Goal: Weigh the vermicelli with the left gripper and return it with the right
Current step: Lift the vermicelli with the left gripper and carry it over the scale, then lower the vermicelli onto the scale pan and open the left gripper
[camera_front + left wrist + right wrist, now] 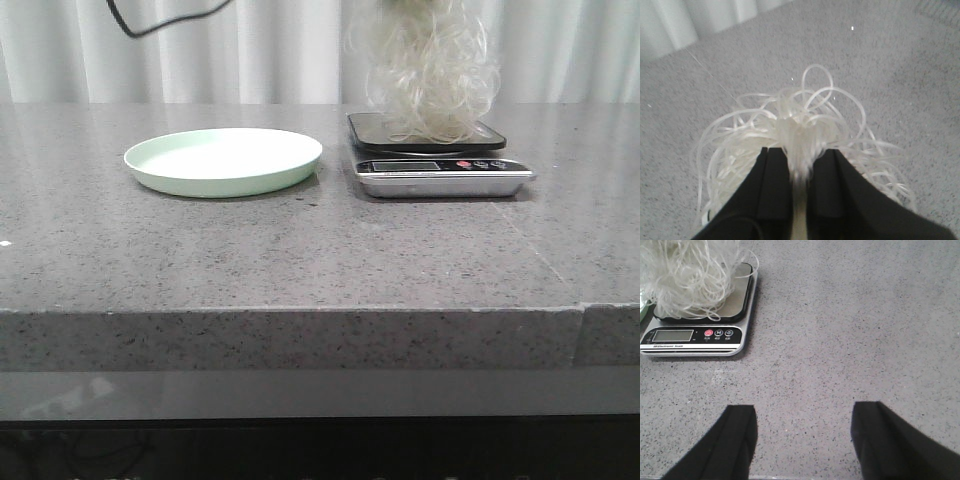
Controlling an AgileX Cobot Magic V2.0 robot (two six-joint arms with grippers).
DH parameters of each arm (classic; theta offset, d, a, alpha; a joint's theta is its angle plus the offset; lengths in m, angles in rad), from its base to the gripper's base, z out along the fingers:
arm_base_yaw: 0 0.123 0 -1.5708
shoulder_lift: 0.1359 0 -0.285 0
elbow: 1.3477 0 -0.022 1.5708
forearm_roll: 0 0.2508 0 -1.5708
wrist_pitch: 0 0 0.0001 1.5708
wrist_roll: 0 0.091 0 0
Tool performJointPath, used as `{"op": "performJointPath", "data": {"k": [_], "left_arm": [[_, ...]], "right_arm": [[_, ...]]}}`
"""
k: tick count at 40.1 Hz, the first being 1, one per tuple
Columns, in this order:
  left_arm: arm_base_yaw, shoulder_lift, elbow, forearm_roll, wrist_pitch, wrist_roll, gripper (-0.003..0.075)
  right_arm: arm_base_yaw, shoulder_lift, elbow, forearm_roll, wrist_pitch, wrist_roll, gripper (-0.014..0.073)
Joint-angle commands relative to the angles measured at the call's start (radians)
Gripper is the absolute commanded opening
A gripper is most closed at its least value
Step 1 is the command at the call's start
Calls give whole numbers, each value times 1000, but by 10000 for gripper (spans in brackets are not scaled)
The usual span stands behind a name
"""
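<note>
You have the vermicelli, a fluffy nest of thin, translucent whitish curly strands, hanging over the small digital kitchen scale with its black weighing platform and silver front panel; the lowest loops touch or nearly touch the platform, while the top of the nest runs out of the front view. In the left wrist view, the left gripper, black with angular flat-sided fingers, is pinching the middle of the nest, the fingers drawn close with a bundle of strands pressed between them and loops spilling out on both sides. The right gripper, also black, hangs over bare bench beside the scale, on the side away from the plate, its fingers spread wide apart with nothing between them. The scale's front panel shows a grey display, a red button and two darker buttons; you cannot read any figure on the display. Just beside the scale, on the robot's left of it, sits the round pale green shallow plate, with nothing in it. Scale and plate both stand on the grey speckled stone bench, with pale pleated curtains behind the scale.
</note>
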Motion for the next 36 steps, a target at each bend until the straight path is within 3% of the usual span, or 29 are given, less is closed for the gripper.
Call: {"op": "performJointPath", "data": {"k": [1,5,9,27,36], "left_arm": [[-6,-52,-43,-26,-68,-3,230],[-4,-46,-43,-24,-40,-3,354],[0,-48,-43,-23,-31,-3,427],[0,-211,-54,7,-19,-3,430],[0,-326,-54,7,89,-3,430]], "right_arm": [[-3,9,-26,-4,-60,-10,530],[-3,9,-26,-4,-60,-10,530],[-3,9,-26,-4,-60,-10,530],[-3,9,-26,-4,-60,-10,530],[-3,9,-26,-4,-60,-10,530]]}}
